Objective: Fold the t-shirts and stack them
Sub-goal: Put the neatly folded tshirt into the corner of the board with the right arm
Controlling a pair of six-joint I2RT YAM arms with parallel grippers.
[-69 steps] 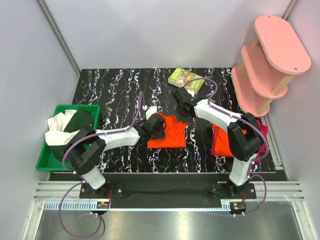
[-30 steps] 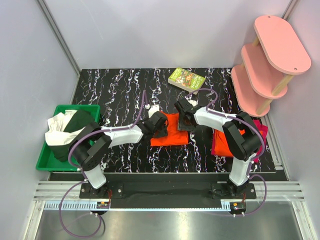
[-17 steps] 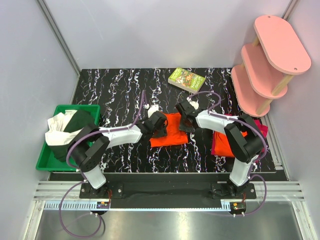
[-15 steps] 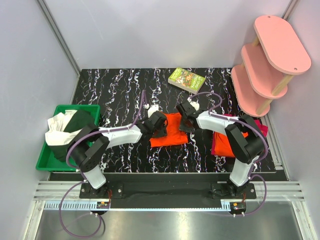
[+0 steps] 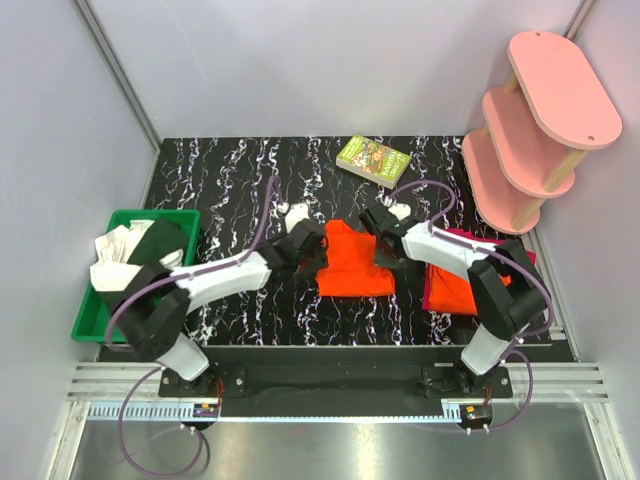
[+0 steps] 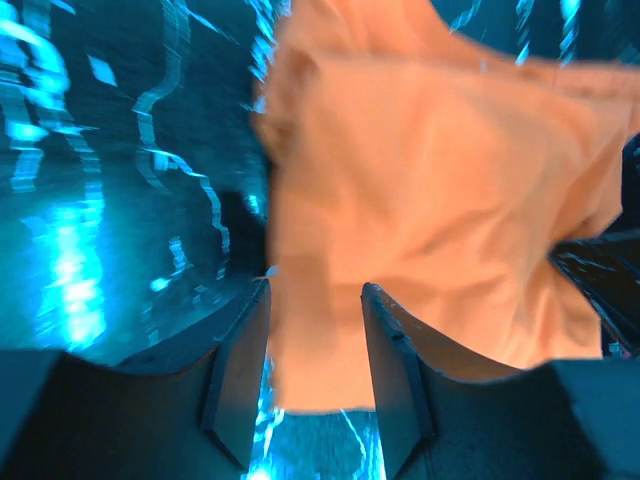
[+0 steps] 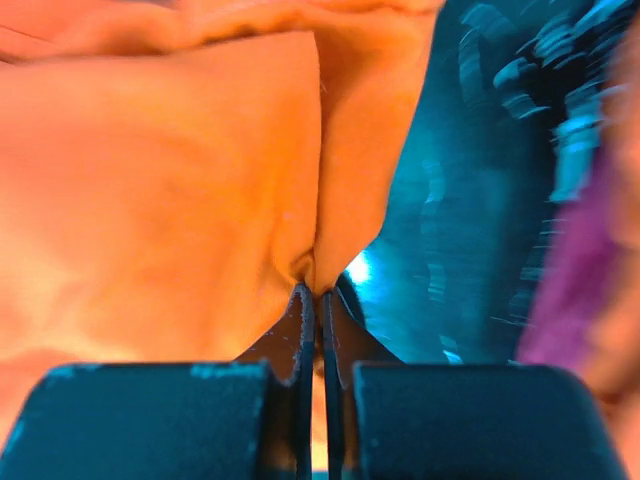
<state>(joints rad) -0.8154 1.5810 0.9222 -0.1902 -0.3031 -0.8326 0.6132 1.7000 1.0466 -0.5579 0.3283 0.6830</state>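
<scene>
Black, white-veined counter carries one bright orange cloth t-shirt at its centre, folded to a compact but uneven shape. The right end effector is closed, pinching that shirt's right edge. The left end effector has its jaws apart, with the shirt's left edge lying between them, unclamped. A pile of folded orange and magenta-red t-shirts lies near, to the right.

Assessment: folding looks finished or nearly so; the transfer onto the pile is not yet done. A green plastic bin at the left holds white and dark cloth. Whether that is further work, I cannot tell.
</scene>
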